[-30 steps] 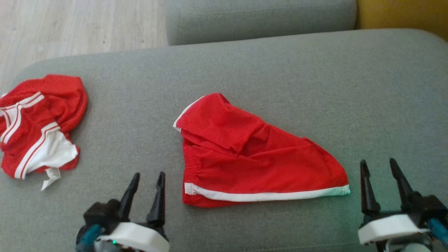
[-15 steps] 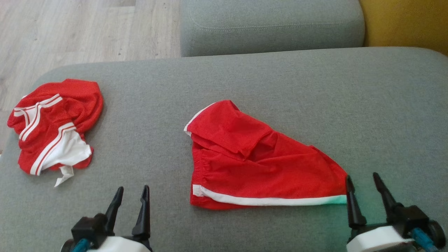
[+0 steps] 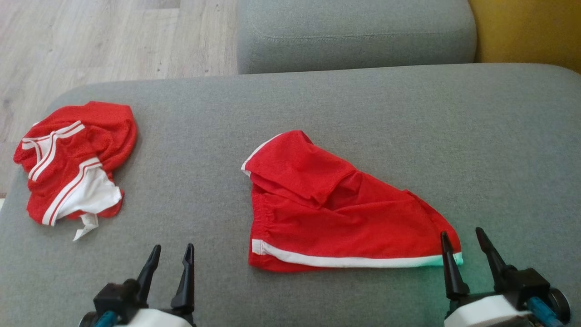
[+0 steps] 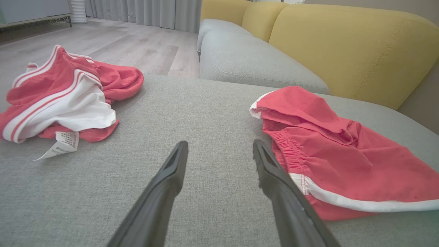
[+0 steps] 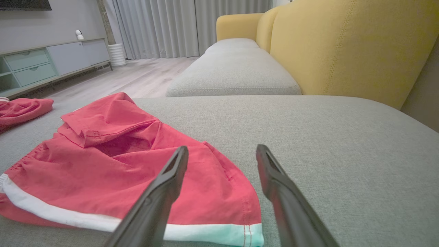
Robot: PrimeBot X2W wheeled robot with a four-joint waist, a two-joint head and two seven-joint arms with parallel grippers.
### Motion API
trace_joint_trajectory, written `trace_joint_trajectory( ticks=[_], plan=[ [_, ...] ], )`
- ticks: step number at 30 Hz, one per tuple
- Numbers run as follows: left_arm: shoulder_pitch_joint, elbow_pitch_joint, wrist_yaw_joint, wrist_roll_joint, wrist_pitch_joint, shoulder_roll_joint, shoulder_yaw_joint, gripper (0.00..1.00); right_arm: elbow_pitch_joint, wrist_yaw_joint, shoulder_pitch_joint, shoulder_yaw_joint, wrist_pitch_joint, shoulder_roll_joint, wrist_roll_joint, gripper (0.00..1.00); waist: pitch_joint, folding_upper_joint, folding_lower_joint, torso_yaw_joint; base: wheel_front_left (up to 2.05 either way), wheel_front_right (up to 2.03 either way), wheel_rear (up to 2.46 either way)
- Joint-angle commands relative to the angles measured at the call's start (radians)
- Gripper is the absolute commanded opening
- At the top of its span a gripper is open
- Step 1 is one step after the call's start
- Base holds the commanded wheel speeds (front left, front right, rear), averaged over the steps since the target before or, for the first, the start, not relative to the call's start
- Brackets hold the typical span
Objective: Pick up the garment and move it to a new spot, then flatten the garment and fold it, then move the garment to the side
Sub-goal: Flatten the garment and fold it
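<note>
Garment (image 3: 336, 213), red with white trim, lies folded mid-cushion (image 3: 363, 104). Head view: left gripper (image 3: 173, 247) off its left edge, fingers apart, empty; right gripper (image 3: 461, 232) at its right corner, fingers apart, empty. Crumpled jersey (image 3: 75, 159) far left. Left wrist view: garment right of the fingers, untouched. Right wrist view: one finger overlaps garment's corner, contact unclear.

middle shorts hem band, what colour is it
White, on red shorts; the band shows best in the head view.
</note>
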Motion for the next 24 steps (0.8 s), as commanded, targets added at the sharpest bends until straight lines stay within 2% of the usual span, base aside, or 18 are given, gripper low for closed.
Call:
trace_joint_trajectory(
  ticks=[1, 6, 12, 15, 24],
  plan=[
    [-0.039, -0.029, -0.006, 0.01, -0.013, -0.005, 0.039, 1.0, -0.03, -0.001, -0.032, 0.025, -0.014, -0.007, 0.005, 1.0, 0.0, 0.0, 0.0, -0.001, 0.0, 0.0, 0.0],
    [-0.049, -0.008, -0.018, 0.003, -0.013, -0.007, -0.012, 1.0, 0.011, -0.001, -0.035, -0.019, 0.023, -0.007, 0.003, 1.0, 0.004, 0.0, 0.0, -0.007, 0.0, 0.0, 0.0],
    [-0.105, 0.05, -0.028, -0.007, 0.048, -0.007, -0.108, 1.0, 0.026, -0.001, -0.082, -0.047, 0.23, -0.007, 0.001, 1.0, 0.042, 0.0, 0.0, -0.026, 0.0, 0.0, 0.0],
    [-0.141, 0.056, -0.029, -0.011, 0.099, -0.008, -0.133, 1.0, 0.021, -0.001, -0.106, -0.034, 0.325, -0.007, -0.017, 1.0, 0.071, 0.0, 0.0, -0.031, 0.0, 0.0, 0.0],
    [-0.203, 0.079, -0.034, -0.022, 0.214, -0.005, -0.168, 1.0, 0.02, -0.001, -0.14, 0.017, 0.452, -0.019, 0.001, 1.0, 0.139, 0.0, 0.0, -0.034, 0.0, 0.0, 0.0]
  ],
)
